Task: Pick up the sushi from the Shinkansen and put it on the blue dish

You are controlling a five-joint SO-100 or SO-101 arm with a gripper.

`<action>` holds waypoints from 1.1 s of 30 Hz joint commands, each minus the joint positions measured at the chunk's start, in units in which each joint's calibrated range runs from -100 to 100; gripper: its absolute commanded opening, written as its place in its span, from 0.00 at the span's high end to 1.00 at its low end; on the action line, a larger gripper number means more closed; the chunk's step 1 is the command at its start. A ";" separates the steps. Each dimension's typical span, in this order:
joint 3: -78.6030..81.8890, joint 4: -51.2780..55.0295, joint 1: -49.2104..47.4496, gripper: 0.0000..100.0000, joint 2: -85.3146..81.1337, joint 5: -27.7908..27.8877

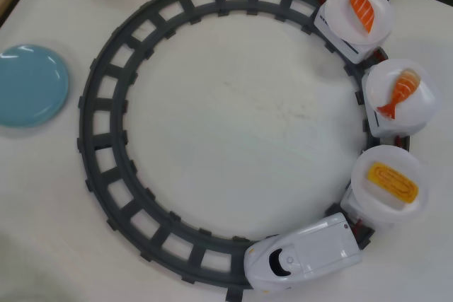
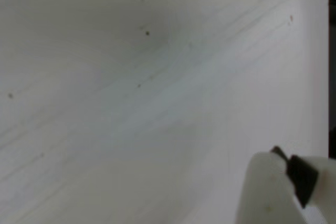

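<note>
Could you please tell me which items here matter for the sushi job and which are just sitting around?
Part of the job:
egg sushi
Shinkansen
blue dish

Just there:
salmon piece
shrimp piece
grey track

Toy train on a ring track, seen from above.
The Shinkansen [image 1: 304, 254] sits at five o'clock on the grey track [image 1: 106, 83]; the sushi [image 1: 393, 181] rides the plate behind it; the blue dish [image 1: 32, 86] lies at nine o'clock, outside the ring.

In the overhead view the yellow sushi [image 1: 393, 182] lies flat on the plate behind the white Shinkansen [image 1: 304, 254] at five o'clock, the blue dish [image 1: 30, 85] at nine.
</note>
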 commanded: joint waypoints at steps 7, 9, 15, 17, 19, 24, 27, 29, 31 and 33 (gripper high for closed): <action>0.16 0.13 0.15 0.97 -0.37 -0.30; 0.16 0.13 0.15 0.97 -0.37 -0.30; 0.16 0.04 -0.38 0.97 -0.37 -0.04; 0.25 -0.13 -0.30 0.97 -0.37 -0.25; 0.25 -0.13 -0.38 0.97 -0.37 -0.09; 0.25 -0.13 0.15 0.97 -0.37 -0.35; 0.34 -0.47 -0.12 0.97 -0.37 -0.04; 0.07 -0.55 0.41 0.97 -0.37 0.07; -1.28 -0.89 1.73 0.97 -0.37 0.22; -3.36 -1.82 4.90 0.97 -0.37 1.84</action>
